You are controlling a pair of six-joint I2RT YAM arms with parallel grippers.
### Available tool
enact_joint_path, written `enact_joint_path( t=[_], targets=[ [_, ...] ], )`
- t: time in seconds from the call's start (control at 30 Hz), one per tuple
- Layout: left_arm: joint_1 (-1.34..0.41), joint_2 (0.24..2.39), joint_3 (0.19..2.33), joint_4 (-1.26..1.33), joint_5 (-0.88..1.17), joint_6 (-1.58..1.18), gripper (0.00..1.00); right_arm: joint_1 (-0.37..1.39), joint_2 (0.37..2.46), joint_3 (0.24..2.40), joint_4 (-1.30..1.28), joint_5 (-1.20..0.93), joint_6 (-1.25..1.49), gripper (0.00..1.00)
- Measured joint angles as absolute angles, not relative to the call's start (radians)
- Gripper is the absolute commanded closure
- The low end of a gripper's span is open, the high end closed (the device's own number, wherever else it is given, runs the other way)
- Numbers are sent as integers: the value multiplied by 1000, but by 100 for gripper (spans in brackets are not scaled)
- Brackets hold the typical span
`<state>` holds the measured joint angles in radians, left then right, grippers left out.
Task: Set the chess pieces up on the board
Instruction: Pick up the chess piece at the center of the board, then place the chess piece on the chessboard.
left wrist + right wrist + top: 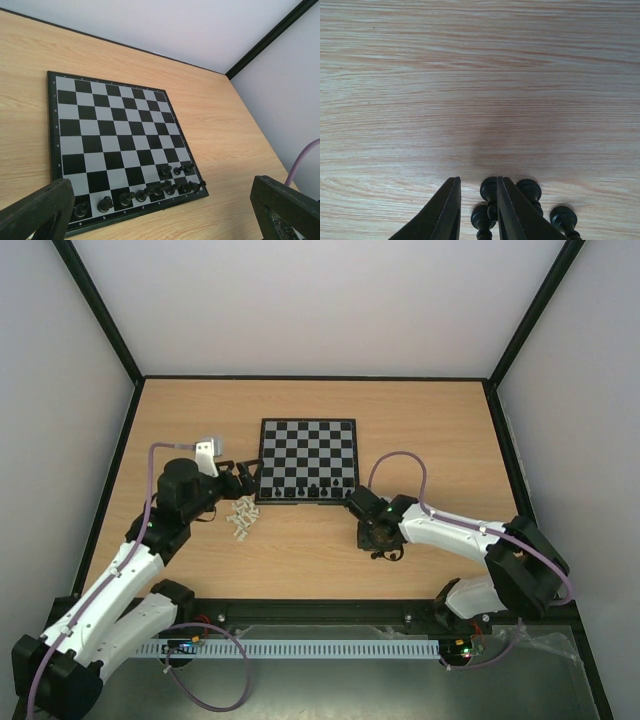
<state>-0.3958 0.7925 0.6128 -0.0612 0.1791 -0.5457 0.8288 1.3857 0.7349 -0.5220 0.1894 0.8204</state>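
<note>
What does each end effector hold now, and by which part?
The left end effector is open and holds nothing. The right end effector has a black chess piece between its fingers; whether it is gripped cannot be told.

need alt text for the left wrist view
A black and silver-grey chessboard lies on a wooden table, with black chess pieces lined along its near edge and a few more just behind them at the right. The left pincer is wide open and empty, its two dark fingers framing the bottom corners.
</note>
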Motion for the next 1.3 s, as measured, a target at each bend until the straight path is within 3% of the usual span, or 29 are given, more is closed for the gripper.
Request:
enact_joint_path(
  t=[0.3,0.53,0.9,1.3],
  targets=[
    [-403,800,604,-63,179,-542,1,832,1380,710,-544,198,841,77],
    [-406,801,604,-62,179,-541,0,832,1374,702,-557,210,850,92],
    [-410,811,604,-63,170,-538,1,832,1375,714,-563,217,849,98],
    [-410,809,604,-91,96,-538,0,832,1588,1150,-622,252,739,99]
  ],
)
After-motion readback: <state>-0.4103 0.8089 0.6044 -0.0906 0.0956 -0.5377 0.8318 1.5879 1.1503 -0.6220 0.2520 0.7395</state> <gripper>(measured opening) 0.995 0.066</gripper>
